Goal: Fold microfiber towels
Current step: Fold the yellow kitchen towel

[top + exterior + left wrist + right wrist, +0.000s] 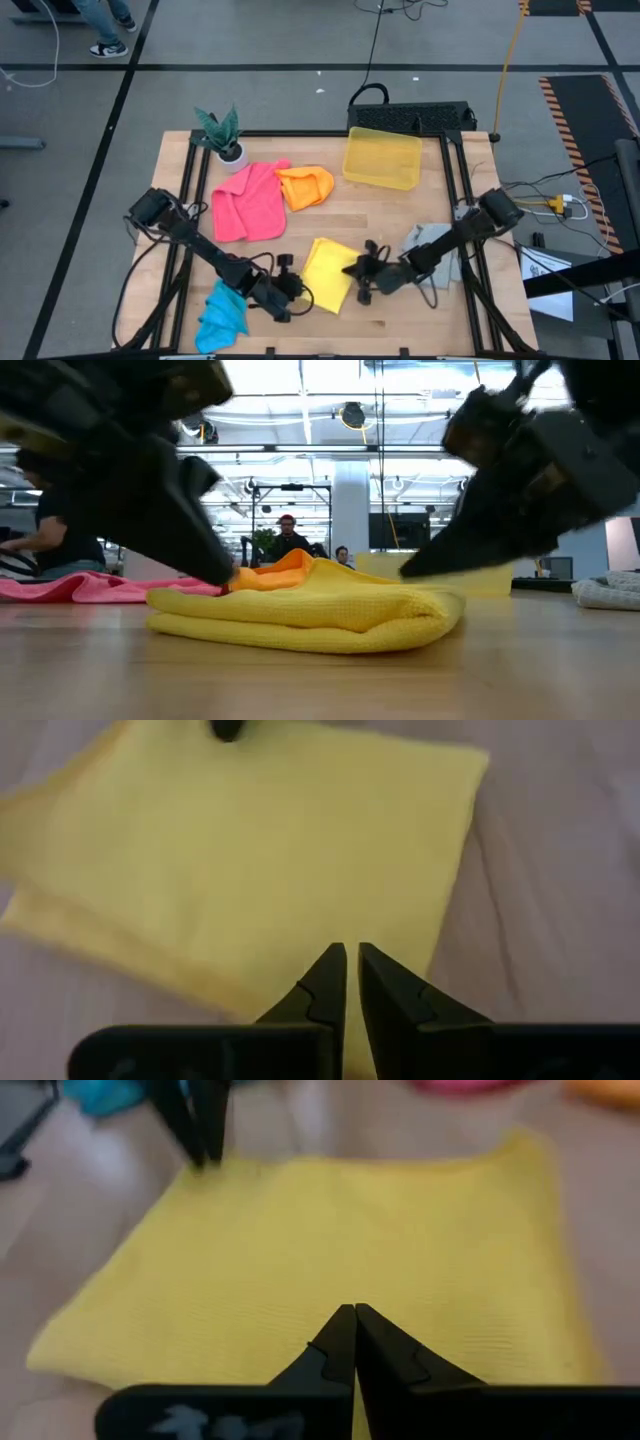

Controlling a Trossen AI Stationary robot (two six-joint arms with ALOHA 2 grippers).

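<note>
The left gripper [352,982] is seen with its jaws nearly closed, a thin slit between them, tips at the yellow towel's [329,272] edge, gripping nothing. The right gripper [354,1338] is pressed fully closed at the opposite edge. The yellow towel lies folded double, soft and finely ribbed. Beyond it lie the pink towel [248,201] and orange towel [305,186]; beside it, the blue towel [222,316] and grey towel [432,243].
</note>
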